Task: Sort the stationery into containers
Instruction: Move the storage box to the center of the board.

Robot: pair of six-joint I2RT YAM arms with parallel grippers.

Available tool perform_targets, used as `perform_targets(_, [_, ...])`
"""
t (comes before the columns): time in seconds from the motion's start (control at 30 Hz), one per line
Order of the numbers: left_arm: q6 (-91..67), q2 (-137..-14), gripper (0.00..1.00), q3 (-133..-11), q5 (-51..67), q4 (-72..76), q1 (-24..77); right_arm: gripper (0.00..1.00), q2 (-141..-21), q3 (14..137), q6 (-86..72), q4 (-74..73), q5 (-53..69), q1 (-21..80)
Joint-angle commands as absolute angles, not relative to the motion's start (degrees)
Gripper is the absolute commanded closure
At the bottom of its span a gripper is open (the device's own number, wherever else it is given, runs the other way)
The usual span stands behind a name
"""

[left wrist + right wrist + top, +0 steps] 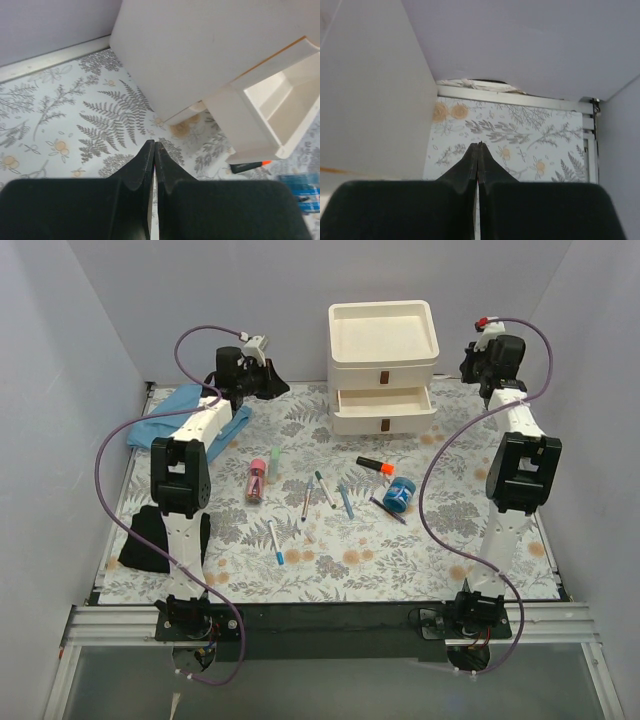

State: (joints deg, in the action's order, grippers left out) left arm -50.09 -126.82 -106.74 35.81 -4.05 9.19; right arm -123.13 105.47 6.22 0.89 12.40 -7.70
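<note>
Left tool and right tool: both closed, empty, flanking drawer unit, 1 drawer open. Pens, marker loose on tabletop; blurred blue item, probably tape roll, cut off.

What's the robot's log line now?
left gripper shut, empty | right gripper shut, empty | drawer open | pens on table

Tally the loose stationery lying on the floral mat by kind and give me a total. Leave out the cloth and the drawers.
Thin pens: 5
Black marker with orange cap: 1
Blue tape roll: 1
Pink tube: 1
Small pale-green piece: 1
Total: 9
Anything smaller is too tiny to make out.
</note>
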Motion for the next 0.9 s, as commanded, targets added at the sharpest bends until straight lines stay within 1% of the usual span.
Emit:
perform_targets(0.0, [-41.9, -124.8, 1.0, -109.0, 29.9, -8.4, 9.5, 0.99, -128.3, 115.7, 4.0, 4.5, 15.7, -6.4])
perform_targets(0.1, [-41.4, -121.2, 1.0, -104.3, 28.0, -8.4, 9.7, 0.99, -131.7, 119.4, 3.3, 4.9, 16.1, -5.4])
perform_targets(0.27, [-41.5, -117.0, 1.0, -96.3, 25.7, -8.4, 10.4, 0.99, -133.2, 119.6, 2.2, 5.5, 16.2, -3.1])
perform_targets(0.63, [-42.0, -114.9, 1.0, -92.5, 22.9, -8.6, 11.5, 0.99, -132.3, 117.2, 1.0, 5.9, 15.9, 1.8])
perform_targets(0.73, [-41.9, -114.4, 1.0, -92.4, 21.5, -8.7, 11.5, 0.99, -131.3, 116.0, 1.0, 5.9, 11.1, 1.8])
perform_targets(0.77, [-41.8, -114.3, 1.0, -92.4, 20.2, -9.0, 11.5, 0.99, -131.0, 115.1, 1.0, 5.8, 6.9, 1.1])
perform_targets(0.83, [-41.5, -114.1, 1.0, -93.1, 18.3, -11.8, 11.4, 0.99, -129.0, 113.3, 0.7, 5.4, 3.3, 0.5])
perform_targets(0.87, [-41.3, -113.1, 0.88, -93.1, 17.7, -12.8, 11.0, 0.99, -127.8, 110.7, 0.8, 4.9, 0.6, -2.1])
